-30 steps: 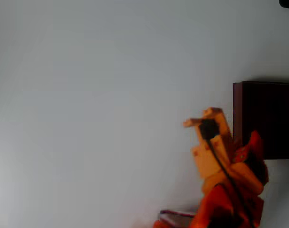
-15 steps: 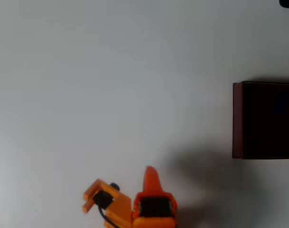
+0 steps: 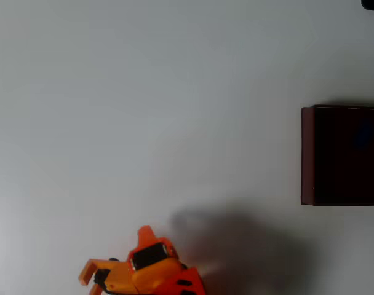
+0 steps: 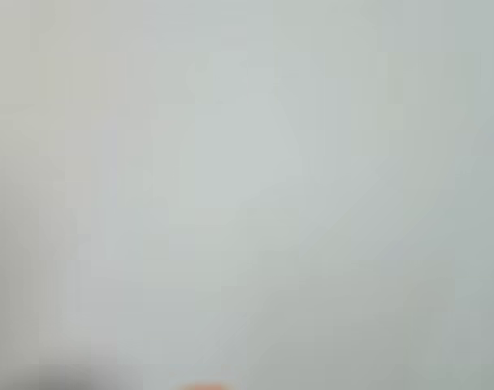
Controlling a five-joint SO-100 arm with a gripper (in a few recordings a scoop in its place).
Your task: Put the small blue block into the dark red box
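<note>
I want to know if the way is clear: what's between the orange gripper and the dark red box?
Only bare white table, with a soft shadow on it, separates the gripper and the dark red box in the overhead view.

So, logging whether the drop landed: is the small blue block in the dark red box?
Seemingly in: a faint bluish patch, the small blue block, shows on the dark red box floor; too dim for certainty.

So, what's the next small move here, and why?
Probably just park the arm. In the overhead view a faint blue patch, likely the block, lies inside the box. The gripper sits at the bottom edge, far from the box, so nothing looks left to do.
</note>
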